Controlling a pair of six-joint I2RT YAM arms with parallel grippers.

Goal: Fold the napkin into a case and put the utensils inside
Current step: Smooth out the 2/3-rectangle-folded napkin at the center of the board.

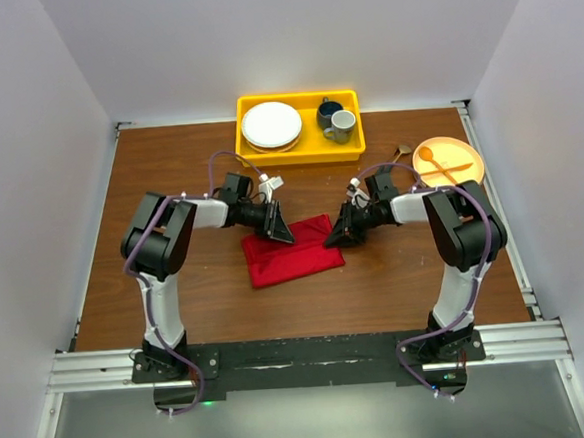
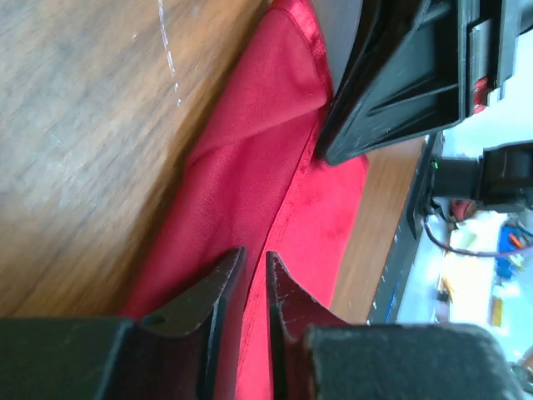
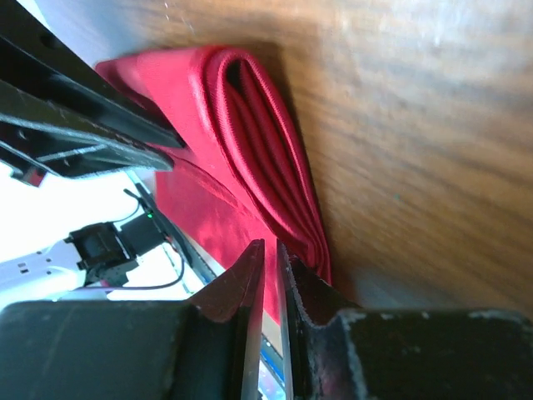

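At the left end effector (image 1: 283, 234): nearly clenched, only a thin slit between the two black fingertips. Tips pressed down onto the napkin (image 1: 293, 261) near its upper left edge, right along a crease. Cannot tell whether gripping a layer of cloth or merely touching it.

At the right end effector (image 1: 335, 238): likewise almost closed, with a narrow gap between the tips. Set at the napkin's right edge, just beside a thick bundle of stacked folds. Again cannot tell whether clamped on any cloth or only lying against it.

As for the napkin: bright red, folded into a roughly rectangular, slightly skewed pad. Flat on the brown wooden table (image 1: 397, 282), directly between both end effectors and in contact with each.

As for the utensils (image 1: 436, 159): a round-bowled spoon and a second slim piece on a round orange plate (image 1: 466, 173) at the table's far right. Well apart from the napkin and both end effectors. One more gold piece (image 1: 402, 152) just beside the plate's left rim.

Beyond the napkin, at the far edge: a yellow tray (image 1: 303, 159) with stacked white plates (image 1: 271, 125) and two mugs (image 1: 336, 122).
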